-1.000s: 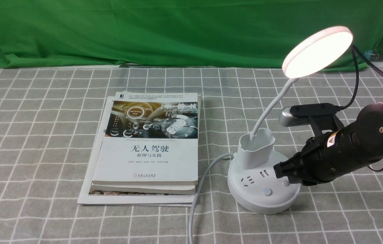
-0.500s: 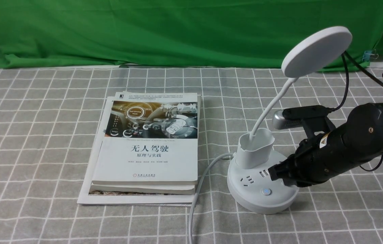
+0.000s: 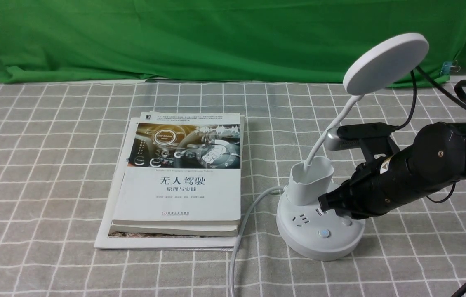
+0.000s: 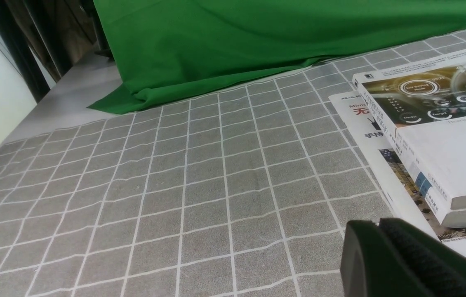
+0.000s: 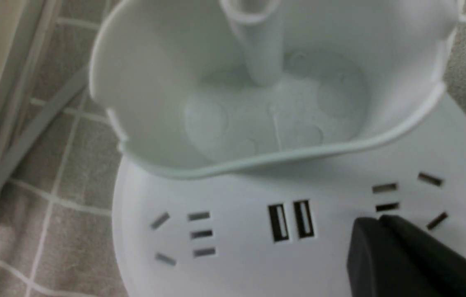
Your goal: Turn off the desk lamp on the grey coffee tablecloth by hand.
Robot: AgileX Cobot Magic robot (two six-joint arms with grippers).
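Along the far edge of the grey coffee tablecloth (image 3: 51, 173), a green backdrop cloth (image 3: 216, 37) hangs down and its lower hem lies on the surface. On the left side, the tablecloth is open from this hem to the near side of the front view. Between the books and the desk lamp there is a narrow open strip, where the grey-white cord (image 3: 248, 214) curves from the lamp towards the near side, just beside the books.

The books (image 3: 179, 181) lie in a flat stack at the middle, on top of a printed sheet or magazine (image 3: 105, 231). The desk lamp (image 3: 319, 233) stands to the right of them, with its disc head unlit and its neck leaning to the right. Its cup-shaped holder rises beside the sockets and stands close to the right gripper. Black cables (image 3: 449, 90) loop above the right arm (image 3: 439, 152).

The right gripper (image 5: 375, 225) is closed, with nothing held, and is over the lamp base near its buttons; whether it touches, I cannot tell. The left gripper (image 4: 379, 225) is also closed and holds nothing.
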